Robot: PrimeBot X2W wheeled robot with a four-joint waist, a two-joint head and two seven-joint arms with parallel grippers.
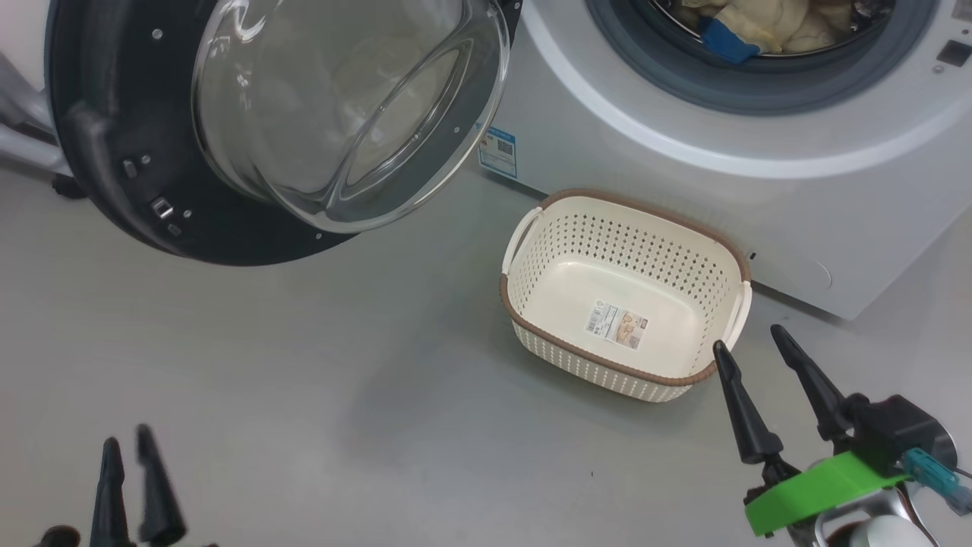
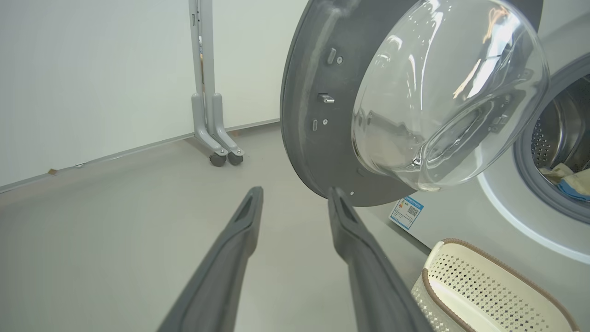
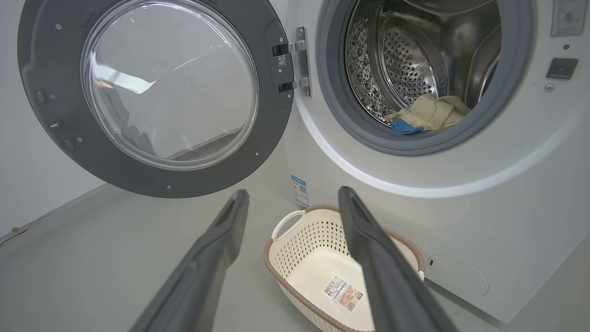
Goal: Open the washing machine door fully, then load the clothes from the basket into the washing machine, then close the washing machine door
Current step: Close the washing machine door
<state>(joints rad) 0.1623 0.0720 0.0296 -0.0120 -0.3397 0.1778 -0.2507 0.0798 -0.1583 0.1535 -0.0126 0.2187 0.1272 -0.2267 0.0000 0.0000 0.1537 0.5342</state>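
Two-pronged and dark, the left gripper (image 1: 127, 437) stands parted above smooth grey floor (image 1: 304, 380). The washing machine door (image 1: 99, 91) hangs open, glossy black rim around bulging glass. The perforated cream basket (image 1: 607, 243) sits before the white washing machine (image 1: 592, 167), the clothes (image 1: 774, 26) in its steel drum (image 3: 405, 60). The right gripper (image 1: 748, 338), spread, hovers by the basket's corner.

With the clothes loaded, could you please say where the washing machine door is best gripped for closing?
Probably the door by its black rim at the free edge, opposite the hinge, from the left: thin, while the glass bowl bulges.
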